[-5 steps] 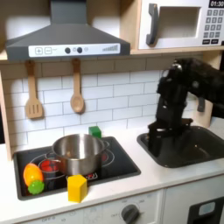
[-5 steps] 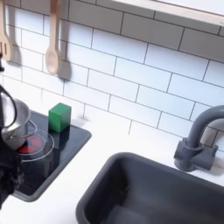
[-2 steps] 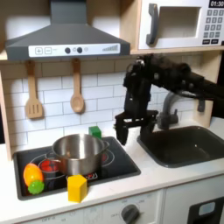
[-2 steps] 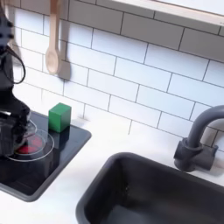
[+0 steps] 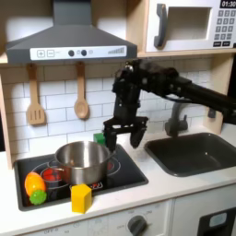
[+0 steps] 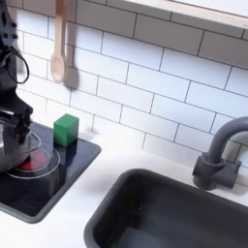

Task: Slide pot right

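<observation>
The pot (image 5: pixel 81 162) is round, shiny silver metal and stands on the black stovetop (image 5: pixel 124 169), on the first exterior view's left. In the second exterior view a slice of the pot (image 6: pixel 12 147) shows at the left edge. My gripper (image 5: pixel 123 138) hangs open just right of the pot, at about rim height, with nothing between its fingers. One fingertip (image 5: pixel 109 140) is near the pot's right rim, apparently clear of it. The black arm (image 6: pixel 10 68) shows above the pot in the second exterior view.
A green block (image 5: pixel 100 139) (image 6: pixel 66 129) stands behind the pot. In front lie a yellow block (image 5: pixel 81 197) and an orange-and-green toy food (image 5: pixel 35 187). The sink (image 5: pixel 194 153) and faucet (image 6: pixel 215 155) are to the right. A wooden spoon (image 5: pixel 81 94) hangs on the wall.
The arm swung from above the sink leftward over the stove and came down beside the pot's right side. The pot has not moved.
</observation>
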`<state>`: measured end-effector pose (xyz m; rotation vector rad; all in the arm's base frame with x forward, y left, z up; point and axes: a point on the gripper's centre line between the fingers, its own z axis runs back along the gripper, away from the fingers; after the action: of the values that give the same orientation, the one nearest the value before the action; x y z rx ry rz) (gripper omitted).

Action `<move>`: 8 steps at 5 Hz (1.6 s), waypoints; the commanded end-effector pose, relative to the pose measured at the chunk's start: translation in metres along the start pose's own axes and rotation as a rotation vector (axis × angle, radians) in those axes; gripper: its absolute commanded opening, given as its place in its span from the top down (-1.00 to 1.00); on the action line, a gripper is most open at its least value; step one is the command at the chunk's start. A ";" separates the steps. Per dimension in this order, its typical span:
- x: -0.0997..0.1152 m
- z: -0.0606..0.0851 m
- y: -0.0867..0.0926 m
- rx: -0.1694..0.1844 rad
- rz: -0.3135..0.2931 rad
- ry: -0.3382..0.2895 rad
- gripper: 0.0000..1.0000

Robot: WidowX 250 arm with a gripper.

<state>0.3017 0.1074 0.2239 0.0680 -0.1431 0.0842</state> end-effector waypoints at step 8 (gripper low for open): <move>0.056 -0.075 0.037 0.044 -0.015 0.078 -1.00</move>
<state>0.3637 0.1538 0.1611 0.1096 -0.0617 0.0734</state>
